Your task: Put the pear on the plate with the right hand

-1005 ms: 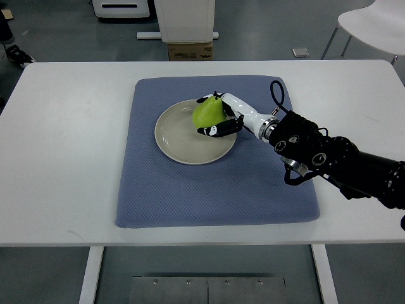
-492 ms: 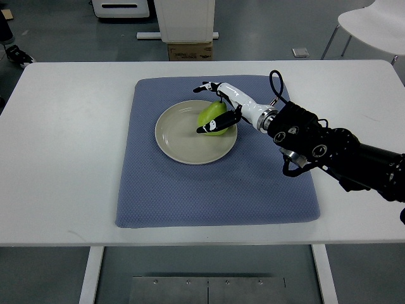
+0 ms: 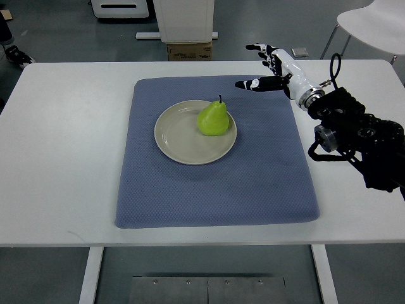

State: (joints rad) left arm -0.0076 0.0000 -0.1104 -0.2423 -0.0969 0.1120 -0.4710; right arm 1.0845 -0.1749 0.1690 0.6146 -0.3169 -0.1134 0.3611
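Observation:
A green pear [image 3: 212, 118] stands on the right part of a beige plate [image 3: 177, 136], stem up. The plate lies on a blue mat [image 3: 215, 183] on the white table. My right hand [image 3: 261, 65] is open, fingers spread, holding nothing. It hovers up and to the right of the pear, over the mat's far right corner, well apart from the pear. Its black forearm [image 3: 361, 136] comes in from the right edge. The left arm does not show.
The white table [image 3: 63, 158] spreads wide around the mat. A white cabinet base and a cardboard box [image 3: 190, 49] stand on the floor beyond the far edge. A white chair [image 3: 373, 22] is at the top right.
The right hand let go of the pear and drew back up and to the right, away from the plate. The pear stays on the plate.

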